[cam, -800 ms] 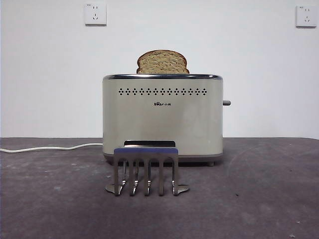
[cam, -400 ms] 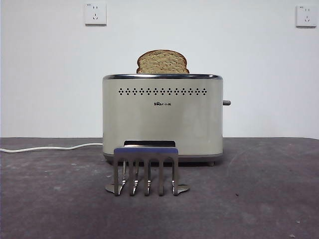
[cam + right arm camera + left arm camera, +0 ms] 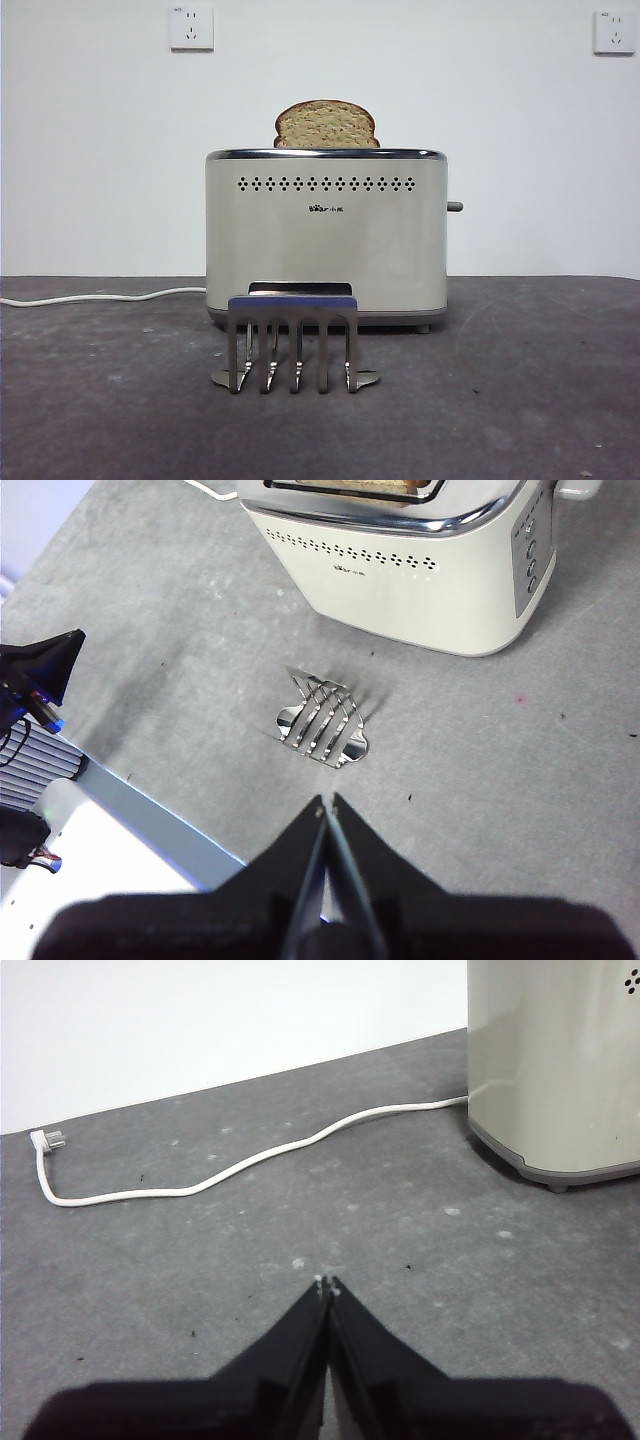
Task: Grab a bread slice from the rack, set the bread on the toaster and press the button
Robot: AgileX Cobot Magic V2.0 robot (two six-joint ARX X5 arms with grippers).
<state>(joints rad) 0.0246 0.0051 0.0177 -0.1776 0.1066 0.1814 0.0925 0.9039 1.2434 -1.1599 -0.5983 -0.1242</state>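
Observation:
The cream toaster (image 3: 326, 235) stands mid-table, and the slice of bread (image 3: 326, 125) pokes upright out of its top slot. Its small grey button (image 3: 455, 207) sticks out of the right narrow side. In front stands the silver rack (image 3: 294, 340) with a blue top bar, nothing between its prongs. My left gripper (image 3: 326, 1284) is shut and holds nothing, low over the table off the toaster's (image 3: 555, 1060) cord side. My right gripper (image 3: 327, 804) is shut and holds nothing, high above the rack (image 3: 322, 724) and toaster (image 3: 400, 565). The front view shows neither arm.
A white power cord (image 3: 100, 297) runs from the toaster along the table to the left, ending in a plug (image 3: 48, 1141). Two wall sockets (image 3: 191, 27) sit high on the white wall. The other arm's black tip (image 3: 40, 665) and the table's white edge show in the right wrist view.

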